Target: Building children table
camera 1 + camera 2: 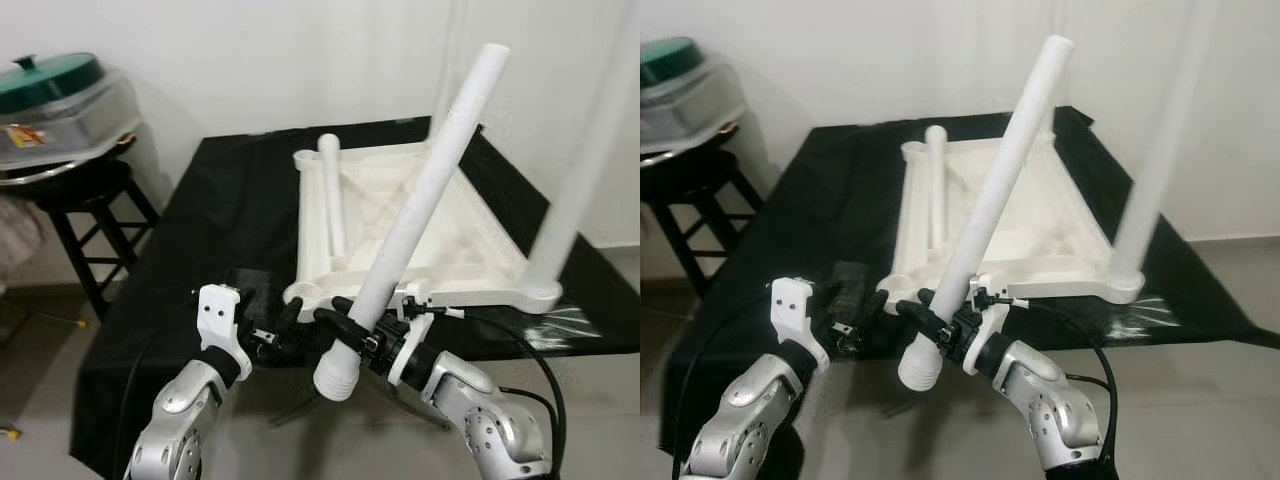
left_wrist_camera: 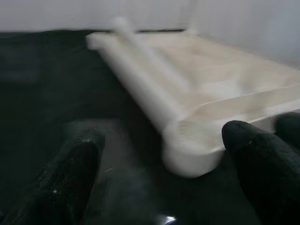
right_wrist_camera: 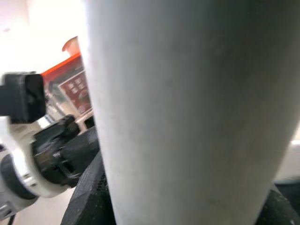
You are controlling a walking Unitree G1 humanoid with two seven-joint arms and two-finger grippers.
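Observation:
The white children's table top (image 1: 450, 230) lies upside down on a black-covered table (image 1: 220, 230). One white leg (image 1: 585, 160) stands upright in its near right corner. A second leg (image 1: 330, 195) lies loose across the underside. My right gripper (image 1: 350, 335) is shut on a third leg (image 1: 430, 170), which leans up and to the right, its ribbed end (image 1: 337, 375) hanging off the table's front edge. This leg (image 3: 187, 112) looms close in the right wrist view. My left gripper (image 1: 275, 335) is open at the top's near left corner (image 2: 187, 150), a black finger (image 2: 70, 183) on either side.
A black stool (image 1: 90, 200) stands at the left with a green-lidded container (image 1: 55, 100) on it. A white wall runs behind the table. Bare black cloth lies left of the table top, and grey floor (image 1: 30, 380) lies below the stool.

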